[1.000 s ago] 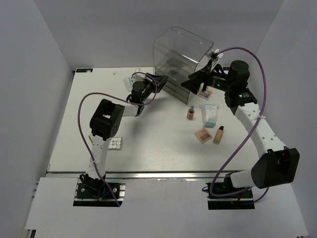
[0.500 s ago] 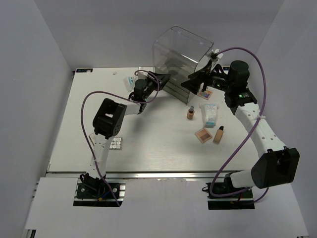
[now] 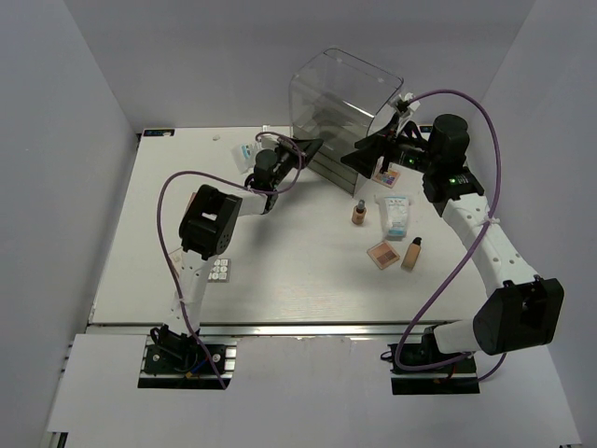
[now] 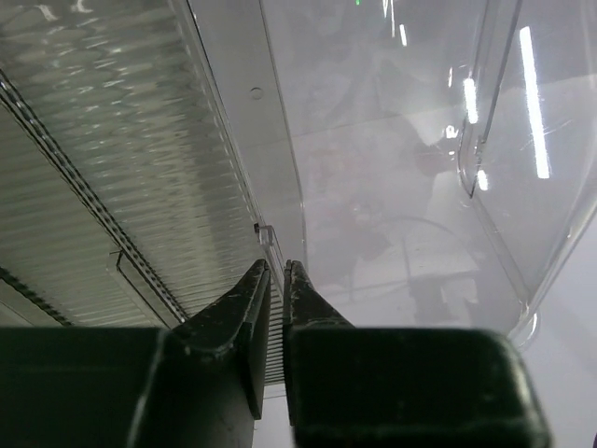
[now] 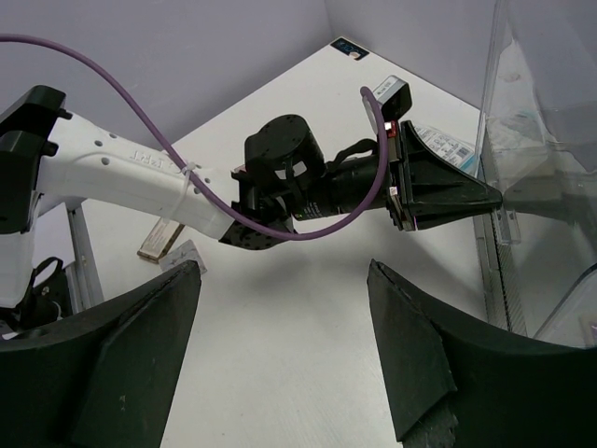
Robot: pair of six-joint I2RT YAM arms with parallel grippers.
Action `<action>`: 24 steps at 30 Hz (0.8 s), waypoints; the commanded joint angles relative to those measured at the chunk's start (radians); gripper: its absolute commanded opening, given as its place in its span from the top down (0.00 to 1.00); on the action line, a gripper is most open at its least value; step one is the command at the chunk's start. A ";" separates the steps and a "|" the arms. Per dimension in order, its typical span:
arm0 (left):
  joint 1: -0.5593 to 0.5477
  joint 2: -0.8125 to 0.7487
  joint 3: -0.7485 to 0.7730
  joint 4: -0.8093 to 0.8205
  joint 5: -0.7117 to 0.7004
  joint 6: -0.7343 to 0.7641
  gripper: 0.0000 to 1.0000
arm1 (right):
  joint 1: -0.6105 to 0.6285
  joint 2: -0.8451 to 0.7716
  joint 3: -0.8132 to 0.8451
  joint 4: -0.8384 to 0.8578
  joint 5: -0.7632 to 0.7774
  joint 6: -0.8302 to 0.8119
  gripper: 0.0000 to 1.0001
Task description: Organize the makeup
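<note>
The makeup lies on the white table: an upright tan foundation bottle, a white-and-blue packet, a peach palette, a lying bottle, a white grid palette and a packet at the back. My left gripper is at the front of the clear drawer box, jaws nearly together on the thin clear drawer handle. My right gripper hovers open beside the box, holding nothing, over a pink palette.
The ribbed grey drawer front fills the left part of the left wrist view. The left arm stretches across the right wrist view towards the box wall. A flat tan item lies near the left arm's elbow.
The left gripper's jaws have closed to a narrow slit at the drawer front, and its arm has crept slightly towards the box. The right arm has not moved.
</note>
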 commanded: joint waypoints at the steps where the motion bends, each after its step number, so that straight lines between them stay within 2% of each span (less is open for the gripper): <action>1: -0.008 -0.037 -0.011 0.084 -0.030 -0.017 0.83 | -0.007 -0.024 -0.007 0.038 0.001 -0.006 0.22; 3: -0.006 -0.047 -0.039 0.127 -0.039 -0.034 0.93 | -0.007 -0.024 -0.012 0.035 0.003 -0.011 0.22; 7: -0.006 -0.071 -0.067 0.192 -0.041 -0.056 1.00 | -0.007 -0.030 -0.025 0.013 0.027 -0.012 0.23; 12: -0.006 -0.132 -0.094 0.230 -0.056 -0.066 1.00 | -0.007 -0.058 -0.061 -0.006 0.139 0.020 0.21; 16: -0.005 -0.166 -0.113 0.259 -0.073 -0.086 1.00 | -0.007 -0.078 -0.070 -0.033 0.224 0.037 0.15; 21: -0.003 -0.200 -0.128 0.290 -0.102 -0.106 1.00 | -0.007 -0.078 -0.055 -0.092 0.435 0.110 0.14; 24: -0.002 -0.220 -0.131 0.304 -0.122 -0.118 1.00 | -0.020 -0.077 -0.059 -0.106 0.463 0.153 0.15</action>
